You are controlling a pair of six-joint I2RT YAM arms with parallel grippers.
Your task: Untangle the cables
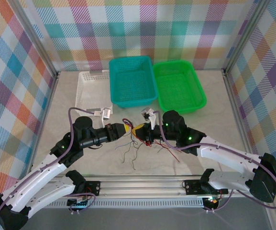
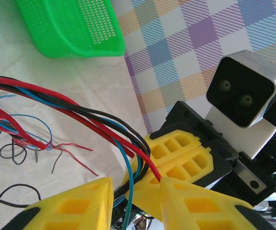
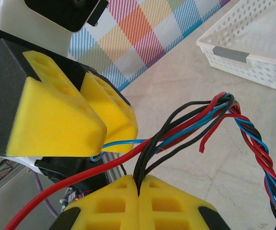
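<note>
Right end effector [image 3: 138, 181] clamps the cables [image 3: 195, 117] tight; left end effector [image 2: 135, 186], half-open, apparently straddles loose strands. Best close on one, then draw apart slowly.

Cables [image 1: 140, 135] too thin to separate; green basket [image 2: 71, 28] cropped

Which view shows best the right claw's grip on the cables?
The right wrist view: the right claw is shut on the cables, close up. The top external view shows them small; the left wrist view shows them running toward it.

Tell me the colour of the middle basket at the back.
It's a teal basket, clearest in the top external view.
</note>
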